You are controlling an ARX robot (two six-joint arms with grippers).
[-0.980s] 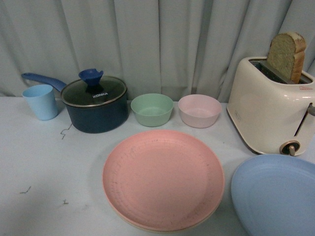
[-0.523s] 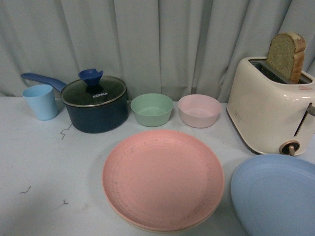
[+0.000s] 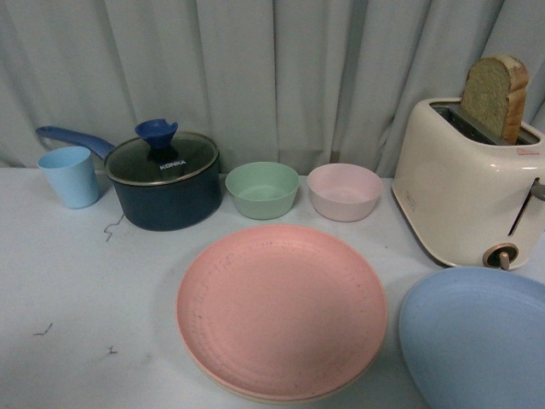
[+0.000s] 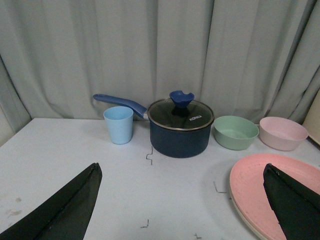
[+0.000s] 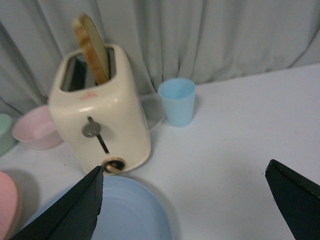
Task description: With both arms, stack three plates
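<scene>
The pink plate (image 3: 281, 311) lies in the middle of the white table, on top of the cream-beige plate (image 3: 247, 395), of which only a thin rim shows. To their right the light blue plate (image 3: 477, 341) lies alone in front of the toaster, cut off by the frame's edge. Neither arm shows in the front view. In the left wrist view my left gripper (image 4: 181, 170) is open above bare table, with the pink plate (image 4: 255, 190) by one fingertip. My right gripper (image 5: 185, 167) is open too, with the light blue plate (image 5: 120, 210) at one fingertip.
Along the back stand a light blue cup (image 3: 72, 176), a dark blue lidded pot (image 3: 166, 183), a green bowl (image 3: 262, 189) and a pink bowl (image 3: 345, 192). A cream toaster (image 3: 468, 192) holding bread stands at the right. Beyond it is another blue cup (image 5: 177, 101).
</scene>
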